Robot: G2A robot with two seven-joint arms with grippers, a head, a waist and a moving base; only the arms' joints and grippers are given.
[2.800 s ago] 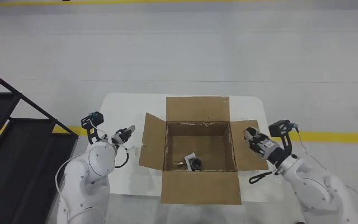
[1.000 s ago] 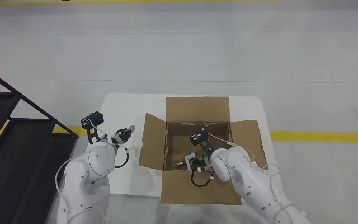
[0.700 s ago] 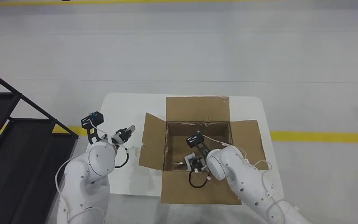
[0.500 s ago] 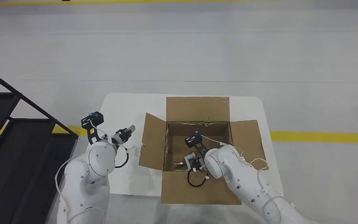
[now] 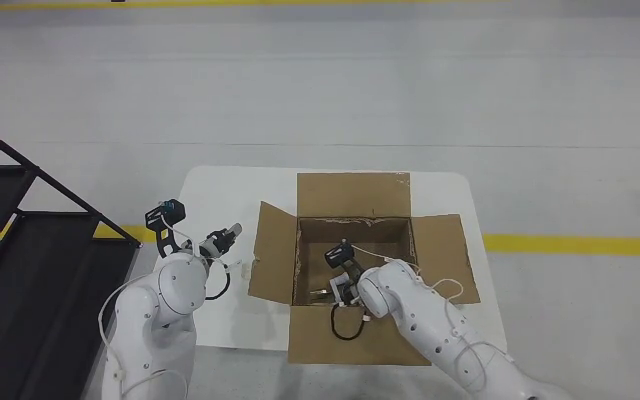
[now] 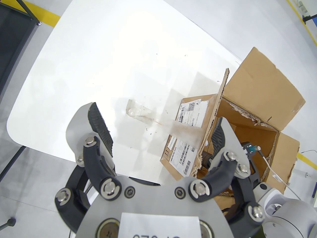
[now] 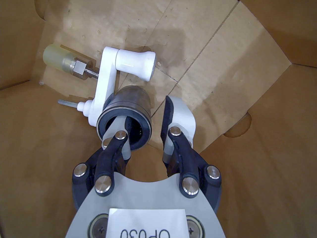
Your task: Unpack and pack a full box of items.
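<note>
A: So, where's the right tool [image 7: 146, 117]?
B: Down in the box [image 5: 352, 195], by its near wall, left of middle. Jaws are part open and straddle the wall of the black sleeve [image 7: 128, 102]. One finger is in the bore, the other outside with a gap. Nothing clamped yet.
A: Handling?
B: Looks like metal, so my guess is heavy for its size, rigid, smooth. A wall pinch should hold if squeezed hard, but expect slip if it tilts. The white crank [image 7: 106, 75] leans on the sleeve and may get dragged along. The bolt [image 7: 71, 63], with nut and yellowish cap, lies just beside the crank.
A: Left tool [image 6: 158, 117]?
B: Wide, empty, over the table [image 5: 215, 200] toward its left edge, near the box's left flap.
A: Views?
B: Right wrist view gives the finger-in-bore detail and the crank contact; in the top view the arm lies over that. Top view gives the box mid-table, flaps out. Left wrist view adds the box's outer labels and a clear tape strip [image 6: 138, 113] hanging off it.
</note>
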